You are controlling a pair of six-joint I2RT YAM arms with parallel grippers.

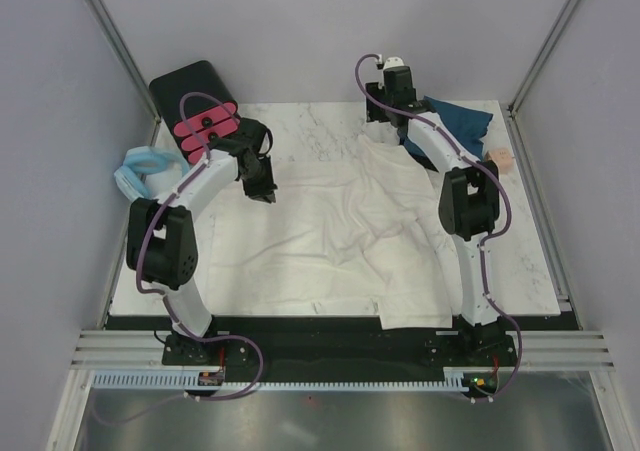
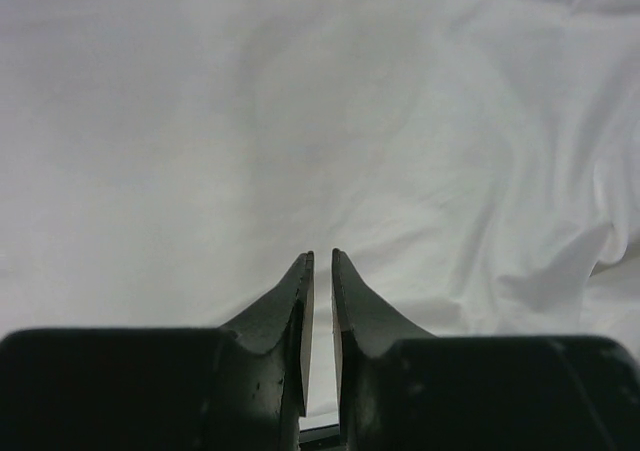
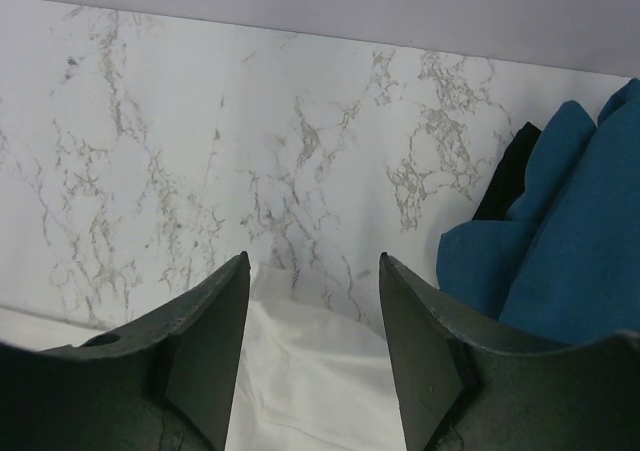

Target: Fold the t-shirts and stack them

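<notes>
The marbled white surface (image 1: 300,121) carried everything, its near right part hidden under the right arm. The cream-white t-shirt (image 1: 310,231) lay spread and rumpled across most of it, directly beneath the left tool (image 1: 262,193). In the left wrist view the cloth (image 2: 300,121) filled the whole frame, so its edges were cut off there. One far corner of the shirt (image 3: 310,371) reached just under the right tool (image 3: 313,261), between its fingers. The dark teal-blue t-shirt (image 1: 462,121) sat bunched at the far right corner, just to the right of the right tool and partly covered by that arm from above. In the right wrist view it (image 3: 570,231) ran off the frame, and a black sliver behind it could not be identified. Behind and to the left of the left tool stood a black box (image 1: 190,86) with pink drawers (image 1: 205,129). The arm and its cable crossed them, and nothing of their contents showed. A pale blue padded ring (image 1: 135,171) lay well to the left of the left tool, at the surface's edge, half hidden by the arm. The left tool's fingers (image 2: 290,311) were pressed almost together with only a thin slit, pinching nothing. The right tool's fingers (image 3: 215,331) were spread apart over bare marble (image 3: 200,121) and cloth. A small pinkish thing (image 1: 505,159) to the right of the right arm was too small to make out.
</notes>
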